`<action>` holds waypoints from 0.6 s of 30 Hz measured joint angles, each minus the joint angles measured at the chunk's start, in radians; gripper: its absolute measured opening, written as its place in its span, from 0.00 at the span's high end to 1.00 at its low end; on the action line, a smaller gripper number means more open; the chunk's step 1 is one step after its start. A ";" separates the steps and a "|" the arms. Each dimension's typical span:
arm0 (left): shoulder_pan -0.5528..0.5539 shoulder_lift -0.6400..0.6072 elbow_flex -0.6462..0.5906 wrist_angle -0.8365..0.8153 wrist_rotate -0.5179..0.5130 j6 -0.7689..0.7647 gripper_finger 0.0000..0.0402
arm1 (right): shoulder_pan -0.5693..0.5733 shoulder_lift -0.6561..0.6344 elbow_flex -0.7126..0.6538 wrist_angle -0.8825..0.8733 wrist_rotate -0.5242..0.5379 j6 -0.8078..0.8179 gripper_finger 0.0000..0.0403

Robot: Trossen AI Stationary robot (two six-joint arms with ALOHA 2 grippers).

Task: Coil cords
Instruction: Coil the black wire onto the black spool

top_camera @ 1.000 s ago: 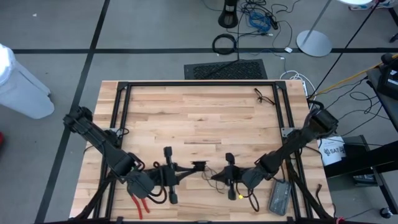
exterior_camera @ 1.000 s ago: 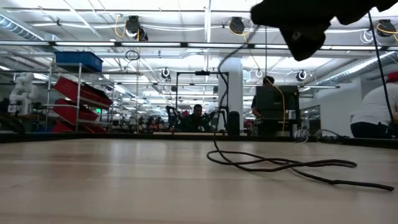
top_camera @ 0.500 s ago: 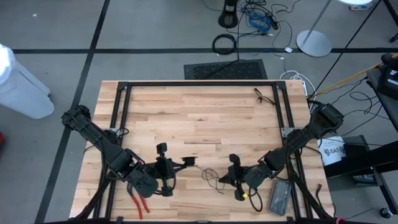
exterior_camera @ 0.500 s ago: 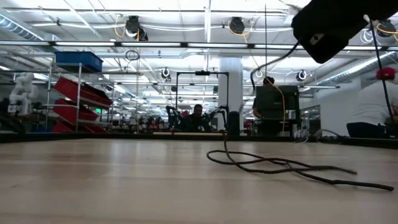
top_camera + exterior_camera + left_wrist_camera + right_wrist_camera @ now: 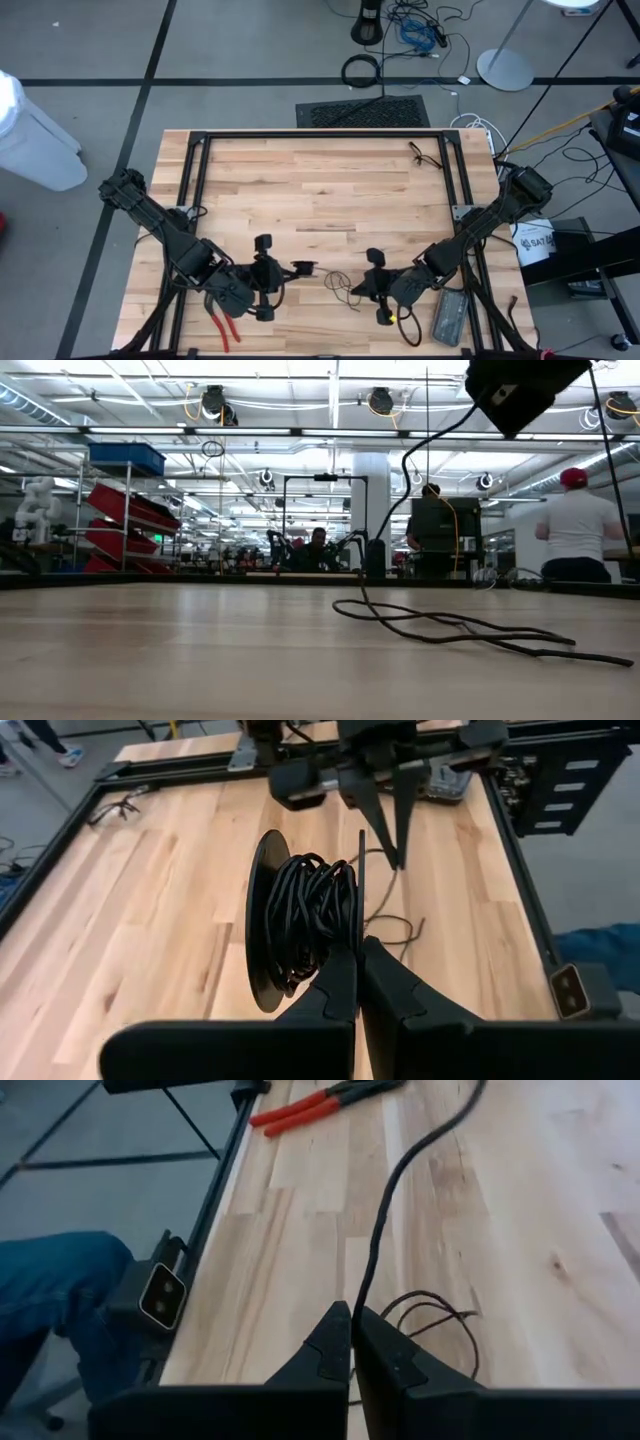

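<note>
The cord is a thin black wire. Part of it is wound on a small round dark puck-like spool, and part lies in loose loops on the wood near the table's near edge. My left gripper is shut on the spool, left of the loops. My right gripper is shut on the cord just right of them, and also shows across the spool. From the loops the cord rises off the table. My left gripper pinches the rim of one spool disc between its two fingers, slanting down from the near left. The spool is lifted clear of the table, its discs on edge. My right gripper pinches a single strand of cord between its fingers, slanting down from the near right, the fingers across it. One way the strand curves off above the table, and loose loops lie on the wood beyond the fingers.
Red-handled pliers lie at the near left corner and a grey flat device at the near right. A small dark tangle sits at the far right. A black frame rail borders the table. People stand in the room beyond.
My left gripper has turned at the wrist and drawn the spool slightly toward the table's left. My right gripper has kept its height with the cord and tipped, holding the strand up from the loops, which have shifted a little on the table. Both stay shut.
</note>
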 joint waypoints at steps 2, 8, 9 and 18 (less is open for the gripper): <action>0.000 0.000 0.000 0.000 0.010 0.000 0.99 | 0.000 0.000 0.024 -0.021 0.001 -0.015 1.00; 0.000 0.002 0.000 0.002 0.066 -0.008 0.99 | 0.002 0.000 0.073 -0.032 0.004 -0.051 1.00; -0.001 0.003 0.000 0.003 0.076 -0.008 0.99 | 0.003 0.000 0.081 -0.031 0.004 -0.058 1.00; -0.003 0.005 0.000 0.003 0.098 -0.008 0.99 | 0.007 0.000 0.189 -0.089 0.004 -0.147 1.00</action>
